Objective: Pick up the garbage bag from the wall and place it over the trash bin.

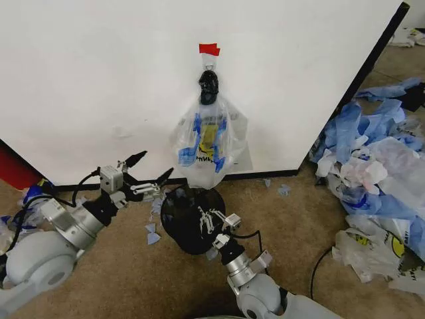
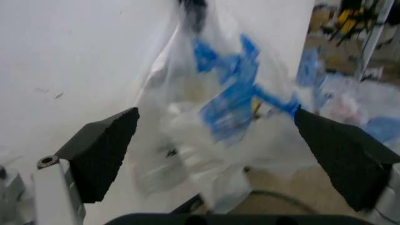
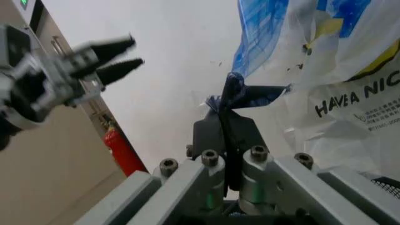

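The garbage bag hangs from a hook on the white wall, under red tape, with its black-wrapped top bunched at the hook. Directly below it on the carpet stands the black mesh trash bin. My left gripper is open to the left of the bag's lower edge. In the left wrist view its fingers spread wide, with the bag just beyond them. My right gripper is over the bin. In its own wrist view this gripper is shut on a dark blue plastic shred below the bag.
A heap of blue and white plastic bags covers the floor at the right. A red fire extinguisher stands at the wall's left end. Small plastic scraps and a black cable lie on the carpet.
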Controlling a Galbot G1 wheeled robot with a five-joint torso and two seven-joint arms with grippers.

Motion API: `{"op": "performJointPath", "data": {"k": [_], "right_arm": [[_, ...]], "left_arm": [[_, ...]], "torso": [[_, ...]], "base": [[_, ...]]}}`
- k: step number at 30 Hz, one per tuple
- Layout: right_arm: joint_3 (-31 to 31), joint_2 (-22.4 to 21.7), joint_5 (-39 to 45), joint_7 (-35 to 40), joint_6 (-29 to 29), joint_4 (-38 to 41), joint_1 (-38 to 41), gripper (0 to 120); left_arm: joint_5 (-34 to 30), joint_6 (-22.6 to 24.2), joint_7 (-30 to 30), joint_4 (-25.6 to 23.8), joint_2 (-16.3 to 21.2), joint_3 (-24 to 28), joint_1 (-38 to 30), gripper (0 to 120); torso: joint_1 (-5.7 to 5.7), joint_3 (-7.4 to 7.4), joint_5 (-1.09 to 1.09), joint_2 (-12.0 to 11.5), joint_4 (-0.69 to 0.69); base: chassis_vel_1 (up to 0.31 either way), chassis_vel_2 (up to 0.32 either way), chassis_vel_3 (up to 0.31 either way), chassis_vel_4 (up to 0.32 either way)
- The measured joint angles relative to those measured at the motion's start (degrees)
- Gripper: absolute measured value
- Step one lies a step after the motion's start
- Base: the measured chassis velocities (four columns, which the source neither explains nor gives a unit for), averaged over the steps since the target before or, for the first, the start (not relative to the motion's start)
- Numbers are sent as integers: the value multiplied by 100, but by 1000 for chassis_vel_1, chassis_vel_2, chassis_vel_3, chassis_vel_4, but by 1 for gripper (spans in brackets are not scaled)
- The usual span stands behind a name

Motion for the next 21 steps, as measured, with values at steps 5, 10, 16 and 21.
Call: {"op": "performJointPath", "data": {"k": [5,10,16,21], "right_arm": [[-102,12,-15,11,-7,-20,70,0],[-67,-66,-23,3,3,2,35,0],[17,-132,-30,-3,15,105,8,0],[156,-263,-20,-18,29,247,-61,0]], "left_arm": [[-242,155,-110,401,-129,29,-316,98],[65,438,-939,1052,-450,-138,-603,97],[198,1209,-3006,2152,-1392,-176,-1014,96],[2962,79,-3193,4674,-2641,-287,-1513,97]], "torso": [[0,0,2,0,1],[0,0,1,0,-2],[0,0,-2,0,0],[0,0,-9,-1,6]], "base": [[0,0,0,0],[0,0,0,0],[0,0,0,0],[0,0,0,0]]}}
